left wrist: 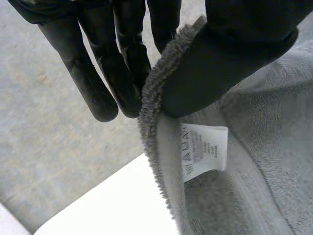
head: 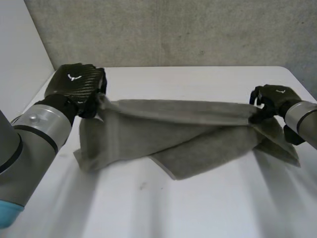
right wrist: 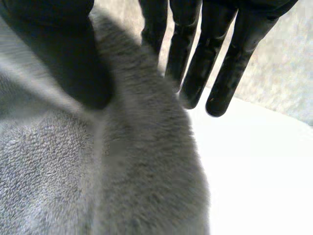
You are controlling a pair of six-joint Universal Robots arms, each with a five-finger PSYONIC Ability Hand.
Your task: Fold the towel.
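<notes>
Grey towel (head: pixel 168 134) is held by its upper edge above the white table (head: pixel 198 213), with the lower part draped on the surface. One end is pinched between thumb and fingers of the left hand (head: pixel 74 85), the other likewise by the right hand (head: pixel 271 98). The edge is pulled taut, probably so it can be carried over for a fold. A white care label (left wrist: pixel 204 149) is seen by the left pinch, print not legible

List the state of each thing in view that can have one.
Grey terry towel: one edge lifted taut between both hands, the rest lying on the white table.
Black left hand: shut, pinching one end of that edge.
Black right hand: shut, pinching the other end.
White fabric label: exposed beside the left hand's thumb.
</notes>
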